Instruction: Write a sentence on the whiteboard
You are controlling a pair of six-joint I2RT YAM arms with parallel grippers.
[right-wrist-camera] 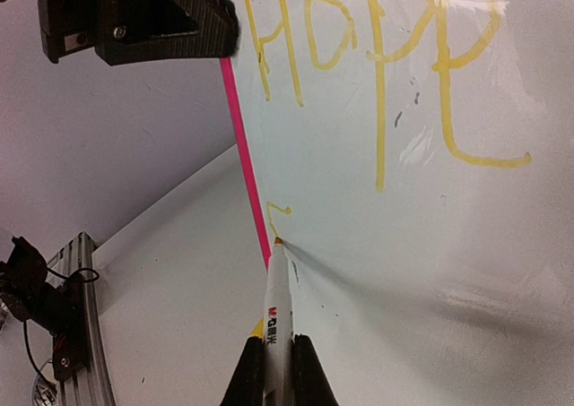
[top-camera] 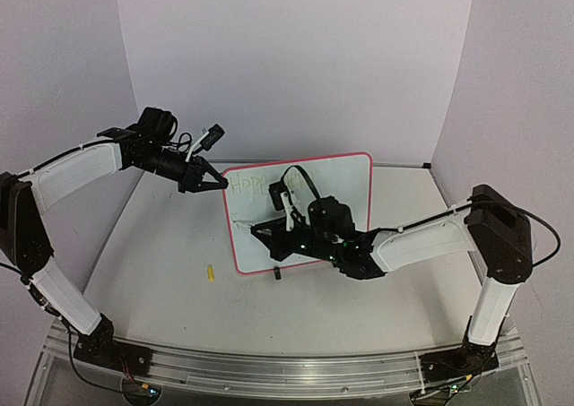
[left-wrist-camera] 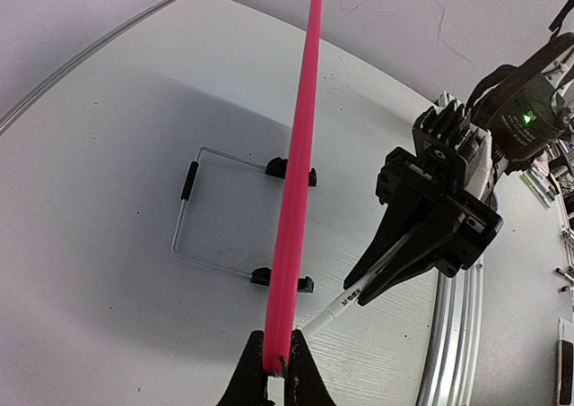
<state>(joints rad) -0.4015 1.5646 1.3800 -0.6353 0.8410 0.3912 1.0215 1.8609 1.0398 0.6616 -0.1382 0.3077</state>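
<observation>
The whiteboard (top-camera: pixel 345 191) stands upright mid-table on black clip feet (left-wrist-camera: pixel 287 167), its red-pink frame (left-wrist-camera: pixel 300 155) edge-on in the left wrist view. My left gripper (top-camera: pixel 220 181) is shut on the frame's upper left corner (left-wrist-camera: pixel 279 339). My right gripper (right-wrist-camera: pixel 278 343) is shut on a white marker (right-wrist-camera: pixel 278 303), whose orange-yellow tip touches the board's lower left, just below a short fresh yellow stroke (right-wrist-camera: pixel 274 212). Of the sentence, "Hope" (right-wrist-camera: pixel 377 47) is written in yellow along the top. From the left wrist view, the right gripper (left-wrist-camera: pixel 360 291) holds the marker (left-wrist-camera: pixel 336 309) against the board's face.
A yellow marker cap (top-camera: pixel 211 272) lies on the table left of the board. A wire stand (left-wrist-camera: pixel 193 218) props the board from behind. The left gripper (right-wrist-camera: pixel 134 16) sits at the top left of the right wrist view. An aluminium rail (top-camera: pixel 269 370) runs along the near edge.
</observation>
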